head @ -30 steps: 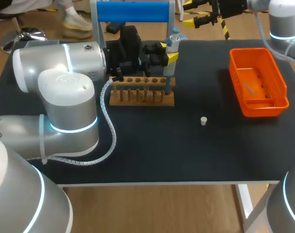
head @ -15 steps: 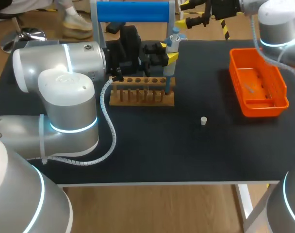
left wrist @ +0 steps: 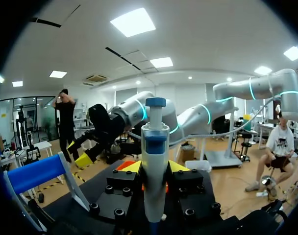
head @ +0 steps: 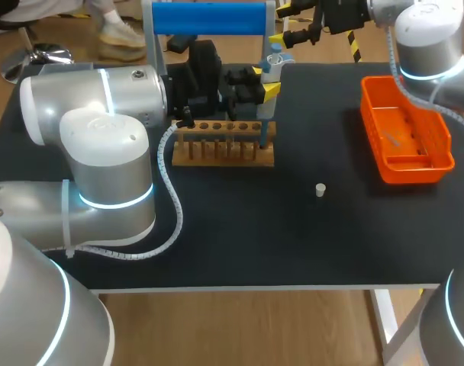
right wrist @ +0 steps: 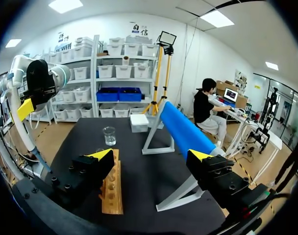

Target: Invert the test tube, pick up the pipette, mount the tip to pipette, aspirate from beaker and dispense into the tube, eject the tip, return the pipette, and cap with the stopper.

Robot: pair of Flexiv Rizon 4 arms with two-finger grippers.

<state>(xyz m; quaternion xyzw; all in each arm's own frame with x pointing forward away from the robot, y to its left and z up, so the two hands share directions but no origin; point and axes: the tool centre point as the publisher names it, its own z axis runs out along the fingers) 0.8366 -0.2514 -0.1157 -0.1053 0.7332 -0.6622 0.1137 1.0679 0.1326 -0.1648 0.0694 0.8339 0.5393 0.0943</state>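
The left hand (left wrist: 154, 169) grips the pipette (left wrist: 155, 147), one yellow-tipped finger on each side of its pale body. The pipette stands upright, blue plunger on top. In the head view its thin blue lower shaft reaches down to the right end of the wooden test tube rack (head: 224, 145), near the far edge of the desk (head: 293, 236). The rack's top shows a row of round holes. I cannot tell whether a tube sits in any of them.

The right hand (right wrist: 150, 159) is held over the far edge of the desk with its fingers spread wide apart. It is beside a blue roller on a grey frame (head: 209, 18).

In the right wrist view a clear glass beaker (right wrist: 109, 135) stands past the end of the rack, just beside a white box (right wrist: 139, 122). Its contents cannot be made out.

An orange basket (head: 444, 133) lies along the right edge of the desk, with a few small pale bits on its floor that are too small to name. A small white stopper (head: 320, 189) stands alone on the desk, between rack and basket and nearer the front edge.
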